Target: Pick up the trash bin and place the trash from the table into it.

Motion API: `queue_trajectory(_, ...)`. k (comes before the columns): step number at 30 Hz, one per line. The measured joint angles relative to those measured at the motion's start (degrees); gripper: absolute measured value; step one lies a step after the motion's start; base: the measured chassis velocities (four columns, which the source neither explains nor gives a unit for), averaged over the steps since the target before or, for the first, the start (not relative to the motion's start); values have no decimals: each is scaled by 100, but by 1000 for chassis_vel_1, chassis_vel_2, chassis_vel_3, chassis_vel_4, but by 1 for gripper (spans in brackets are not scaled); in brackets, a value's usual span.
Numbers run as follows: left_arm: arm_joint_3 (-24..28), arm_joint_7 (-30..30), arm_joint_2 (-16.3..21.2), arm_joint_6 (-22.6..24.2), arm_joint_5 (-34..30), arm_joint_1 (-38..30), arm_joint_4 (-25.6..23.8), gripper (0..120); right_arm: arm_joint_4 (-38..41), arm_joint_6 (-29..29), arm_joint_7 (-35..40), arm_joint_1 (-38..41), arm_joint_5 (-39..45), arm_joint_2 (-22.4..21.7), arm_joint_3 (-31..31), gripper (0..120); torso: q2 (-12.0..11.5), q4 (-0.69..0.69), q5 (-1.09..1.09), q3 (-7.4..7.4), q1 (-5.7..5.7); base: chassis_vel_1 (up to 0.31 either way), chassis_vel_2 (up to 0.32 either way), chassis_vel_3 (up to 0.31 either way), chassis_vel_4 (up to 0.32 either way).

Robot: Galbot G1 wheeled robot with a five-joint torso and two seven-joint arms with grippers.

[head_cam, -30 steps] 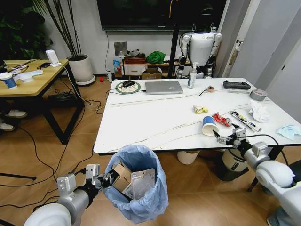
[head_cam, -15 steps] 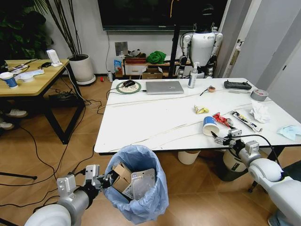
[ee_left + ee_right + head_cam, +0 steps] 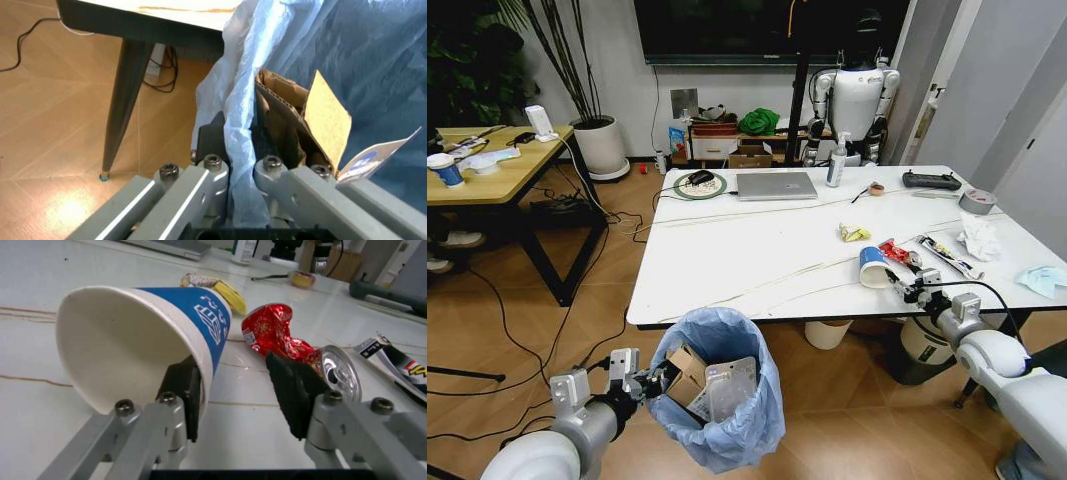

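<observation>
The trash bin (image 3: 719, 395) with its light-blue bag stands on the floor in front of the table (image 3: 747, 250). My left gripper (image 3: 653, 383) is shut on the bag at the bin's rim (image 3: 239, 132). Brown cardboard (image 3: 313, 117) and a white sheet (image 3: 730, 385) lie inside the bin. The blue-white paper cup (image 3: 873, 267) lies on its side near the table's front edge. My right gripper (image 3: 906, 291) is closing at the cup, one finger (image 3: 183, 390) at its mouth and the cup wall (image 3: 200, 320) between the fingers. Beyond it lie a crushed red (image 3: 270, 335) can and a yellow (image 3: 854, 233) wrapper.
A white tissue (image 3: 978, 238), a pale-blue tissue (image 3: 1041, 280) and a printed packet (image 3: 949, 256) lie at the table's right. A laptop (image 3: 774, 185), bottle (image 3: 835, 162) and tape roll (image 3: 975, 201) are farther back. A black-rimmed bin (image 3: 920, 345) stands under the table.
My right gripper has edged a little farther onto the table, closer to the cup's rim. The left gripper and the bin have stayed where they were.
</observation>
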Motion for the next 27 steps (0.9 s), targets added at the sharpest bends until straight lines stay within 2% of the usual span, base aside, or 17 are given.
queue_trajectory(9, 13, -1, -7, 0, 20, 14, -10, 0, 37, -7, 32, 70, 86, -24, -84, 1, 0, 0, 0, 0, 0, 0, 0, 0, 0)
queue_trajectory(15, 52, 0, -11, 0, 23, -4, 0, 0, 370, 43, 19, 19, 265, -138, -106, 0, 0, -1, 0, 0, 0, 0, 0, 0, 0)
queue_trajectory(20, 79, 7, -9, 0, 31, -29, 23, 0, 1403, 264, -218, -10, 751, -373, -314, 0, 0, 0, -2, 0, 0, 0, 0, 0, 0)
queue_trajectory(21, 79, 7, -9, 0, 31, -29, 23, 0, 1403, 264, -218, -10, 751, -373, -314, 0, 0, 0, -2, 0, 0, 0, 0, 0, 0)
queue_trajectory(27, 84, 17, 47, -3, -8, -90, 38, 0, 2772, 549, -667, 220, 1254, -726, -985, 0, 0, 2, 0, 0, 0, 0, 0, 0, 0)
